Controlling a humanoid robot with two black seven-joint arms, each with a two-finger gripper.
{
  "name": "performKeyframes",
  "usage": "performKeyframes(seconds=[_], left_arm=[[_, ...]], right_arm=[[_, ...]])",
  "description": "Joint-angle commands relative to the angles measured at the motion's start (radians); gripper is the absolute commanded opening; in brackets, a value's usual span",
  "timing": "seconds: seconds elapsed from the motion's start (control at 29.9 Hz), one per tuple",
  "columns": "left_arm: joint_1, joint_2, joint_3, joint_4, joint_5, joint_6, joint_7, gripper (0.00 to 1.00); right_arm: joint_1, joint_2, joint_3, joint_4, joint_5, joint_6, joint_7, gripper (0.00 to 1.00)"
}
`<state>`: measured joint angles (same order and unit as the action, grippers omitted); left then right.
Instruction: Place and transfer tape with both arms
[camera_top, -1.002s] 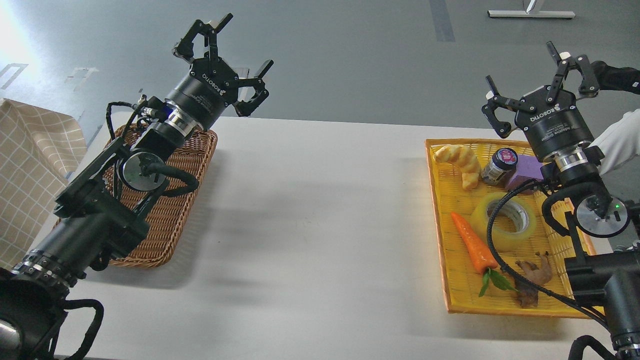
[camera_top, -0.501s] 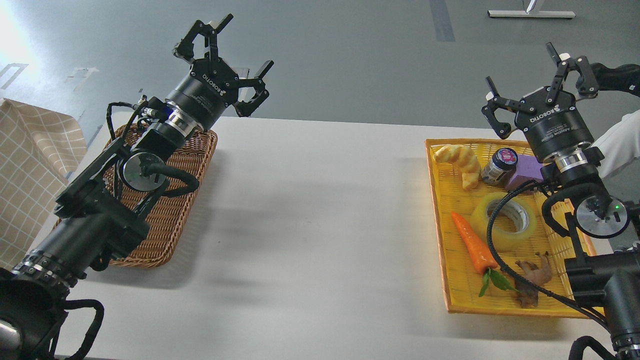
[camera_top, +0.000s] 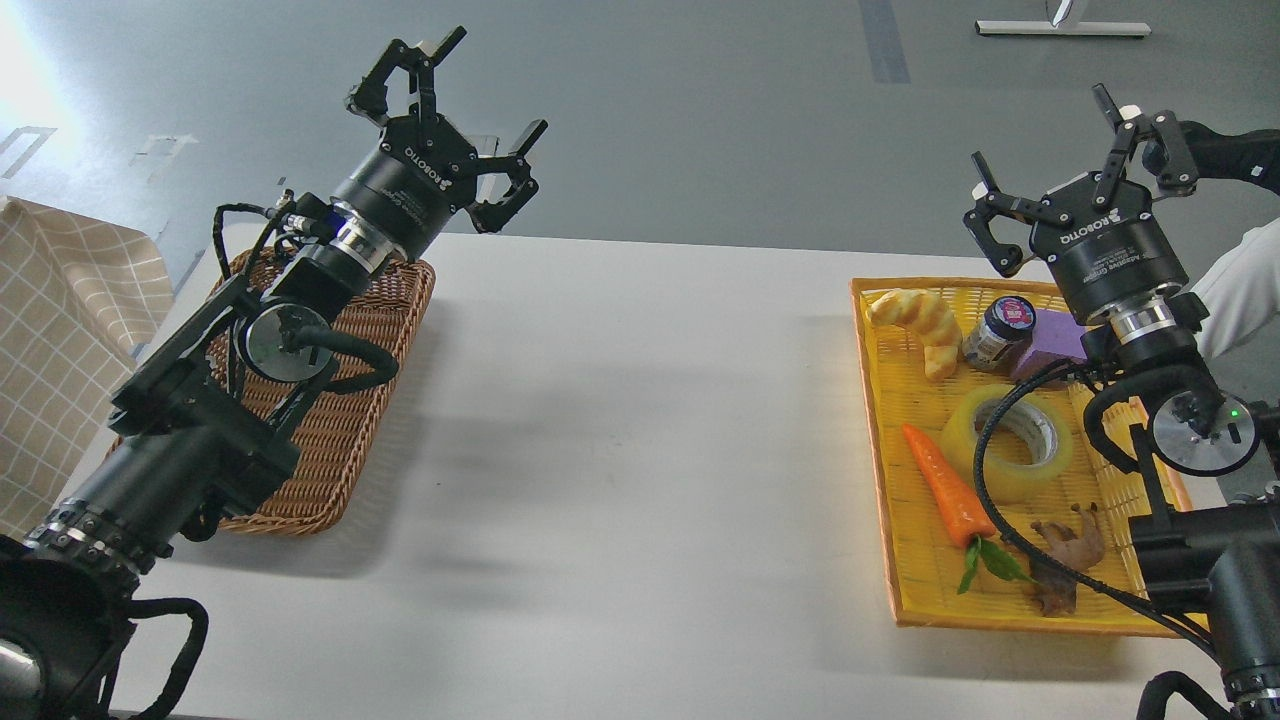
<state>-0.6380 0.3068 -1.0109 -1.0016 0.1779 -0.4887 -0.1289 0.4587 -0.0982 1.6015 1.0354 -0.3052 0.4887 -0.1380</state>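
Note:
The tape (camera_top: 1012, 441), a yellowish translucent roll with a grey-white core, lies flat in the yellow tray (camera_top: 884, 470) at the right, partly crossed by a black cable. My right gripper (camera_top: 1065, 155) is open and empty, held in the air above the tray's far end, well beyond the tape. My left gripper (camera_top: 440, 105) is open and empty, raised above the far end of the brown wicker basket (camera_top: 330, 440) at the left.
The yellow tray also holds a bread piece (camera_top: 920, 322), a dark jar (camera_top: 996, 334), a purple block (camera_top: 1055, 340), a carrot (camera_top: 945, 490) and a brown root (camera_top: 1068, 548). A checked cloth (camera_top: 60, 330) lies at the far left. A white sleeve (camera_top: 1240, 285) shows at the right edge.

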Motion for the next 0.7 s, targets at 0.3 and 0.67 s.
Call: performKeyframes(seconds=[0.3, 0.67], left_arm=[[0.001, -0.002, -0.003, 0.000, -0.002, 0.000, -0.003, 0.98], [0.001, -0.025, -0.002, 0.000, -0.002, 0.000, -0.003, 0.98]], right_arm=[[0.000, -0.011, -0.005, -0.005, -0.002, 0.000, 0.000, 1.00], [-0.002, -0.011, -0.003, 0.006, 0.001, 0.000, 0.001, 1.00]])
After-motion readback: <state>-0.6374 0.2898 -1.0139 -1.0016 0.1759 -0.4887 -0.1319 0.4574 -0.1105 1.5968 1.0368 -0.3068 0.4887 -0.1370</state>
